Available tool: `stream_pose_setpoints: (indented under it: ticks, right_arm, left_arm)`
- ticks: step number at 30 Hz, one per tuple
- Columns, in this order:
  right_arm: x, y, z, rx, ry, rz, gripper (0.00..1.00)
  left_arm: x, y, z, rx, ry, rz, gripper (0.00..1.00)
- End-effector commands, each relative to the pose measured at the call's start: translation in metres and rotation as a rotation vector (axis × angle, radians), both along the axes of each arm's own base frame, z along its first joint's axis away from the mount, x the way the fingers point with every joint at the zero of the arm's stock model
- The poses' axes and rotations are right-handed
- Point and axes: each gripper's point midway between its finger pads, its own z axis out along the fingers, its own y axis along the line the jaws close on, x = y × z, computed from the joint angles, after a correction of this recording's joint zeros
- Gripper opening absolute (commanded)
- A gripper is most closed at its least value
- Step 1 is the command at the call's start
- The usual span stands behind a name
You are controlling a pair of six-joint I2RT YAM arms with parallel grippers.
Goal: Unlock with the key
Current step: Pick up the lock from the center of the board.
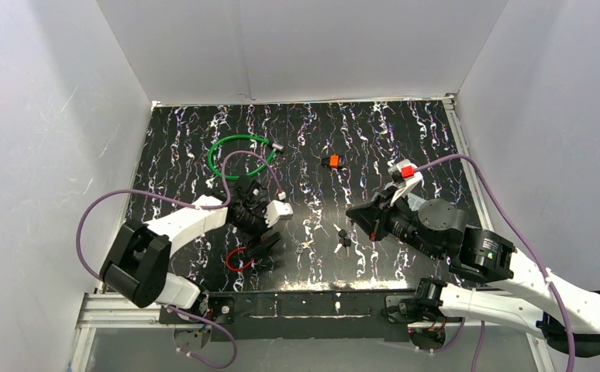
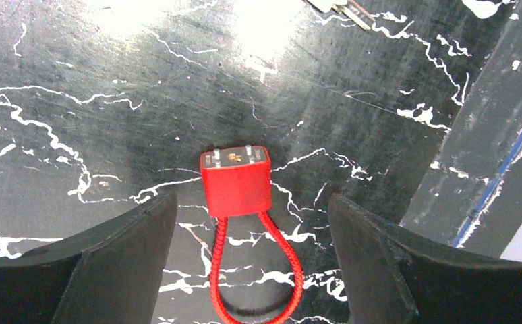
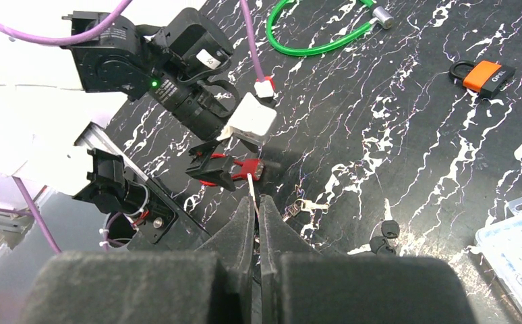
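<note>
A red lock (image 2: 235, 181) with a red cable loop (image 2: 292, 270) lies flat on the black marbled table. My left gripper (image 2: 251, 202) stands open around it, and neither finger touches it. From above, the red lock (image 1: 239, 260) lies near the front edge under the left gripper (image 1: 264, 244). My right gripper (image 3: 258, 202) is shut on the key (image 3: 252, 187). The key's thin silver blade sticks out past the fingertips and points toward the lock (image 3: 248, 167). The right gripper (image 1: 356, 215) sits to the right of the lock, apart from it.
A silver key bunch (image 1: 305, 248) and black-headed keys (image 1: 343, 240) lie between the arms. An orange padlock (image 1: 332, 161) and a green cable lock (image 1: 239, 155) lie farther back. A clear plastic box (image 3: 521, 250) is at the right. White walls enclose the table.
</note>
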Motion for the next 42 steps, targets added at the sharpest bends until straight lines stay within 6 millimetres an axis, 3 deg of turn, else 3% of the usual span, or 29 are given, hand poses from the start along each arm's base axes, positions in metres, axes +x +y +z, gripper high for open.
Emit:
stream_pose_setpoints:
  ticks: [1,7,12,14,18,21,23,28,33,36,42]
  right_arm:
    - [0.003,0.000,0.015,0.053,-0.025,-0.013,0.01]
    - [0.004,-0.001,0.017,0.054,-0.032,-0.020,0.01]
    - [0.005,-0.003,0.018,0.053,-0.035,-0.028,0.01]
    - [0.005,-0.004,0.018,0.053,-0.036,-0.031,0.01]
    - [0.005,-0.009,0.018,0.056,-0.038,-0.041,0.01]
    - [0.005,-0.012,0.019,0.057,-0.045,-0.048,0.01]
    - [0.005,-0.013,0.020,0.055,-0.046,-0.048,0.01]
    - [-0.002,-0.012,0.023,0.070,-0.038,-0.011,0.01]
    - [-0.017,0.002,0.037,0.102,-0.036,0.101,0.01]
    - [-0.032,0.018,0.045,0.097,-0.027,0.215,0.01]
    - [-0.053,0.042,0.061,0.088,-0.023,0.388,0.01]
  left_arm:
    - [0.002,-0.004,-0.007,-0.018,-0.022,-0.027,0.80]
    - [-0.001,-0.006,-0.016,0.015,-0.048,-0.086,0.69]
    - [-0.013,-0.001,-0.032,0.055,-0.085,-0.198,0.37]
    - [-0.017,0.003,-0.035,0.070,-0.084,-0.210,0.33]
    - [-0.023,0.007,-0.030,0.068,-0.099,-0.219,0.27]
    - [-0.024,0.004,-0.017,0.029,-0.142,-0.235,0.08]
    - [-0.021,-0.007,0.010,-0.061,-0.211,-0.251,0.00]
    - [-0.021,-0.039,0.125,-0.349,-0.474,-0.367,0.00]
    - [-0.037,-0.050,0.227,-0.560,-0.803,-0.559,0.00]
    - [-0.049,-0.049,0.263,-0.624,-0.925,-0.635,0.00]
    - [-0.083,-0.044,0.295,-0.738,-1.111,-0.825,0.00]
